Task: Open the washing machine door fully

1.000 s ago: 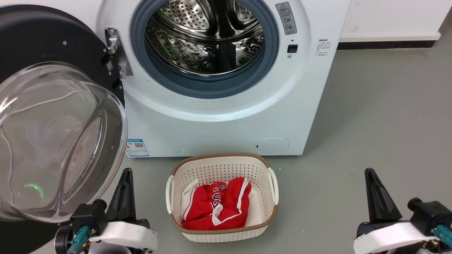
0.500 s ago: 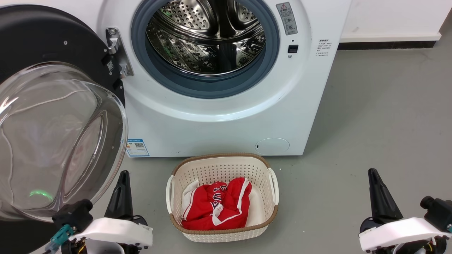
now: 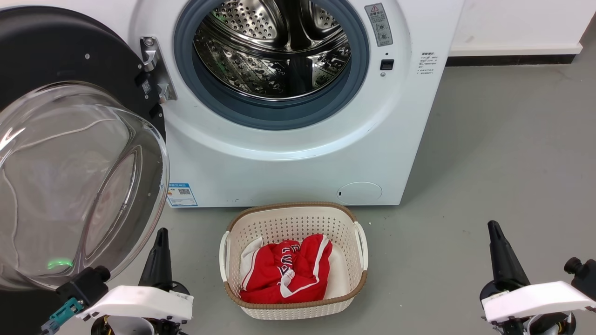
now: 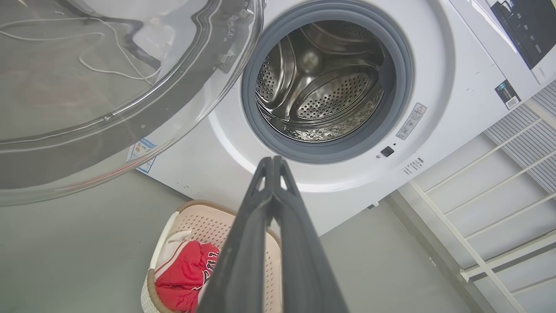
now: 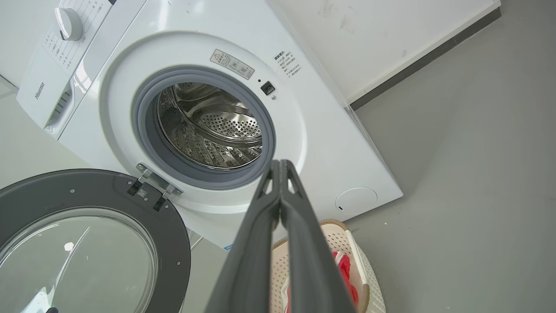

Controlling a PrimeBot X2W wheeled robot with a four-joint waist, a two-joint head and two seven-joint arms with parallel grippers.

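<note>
While the washing machine door stands swung out on its hinge at the left side of the washing machine, you have both tools down low in front of it. In the head view the door's inner face is turned toward you, with its glass bowl bulging out (a small green glint sits low on the glass). The opening is uncovered, so you can see the steel drum and the grey-blue rubber ring around it.

Your left tool sits at the lower left, just beside the bowl's lower rim. In its wrist view the two fingers lie pressed together with nothing between them. Your right tool sits at the lower right over the grey floor, well apart from the machine. It is likewise closed tip to tip and empty.

A cream basket stands on the floor just in front of the machine, between your two tools. A red garment lies in it.
</note>
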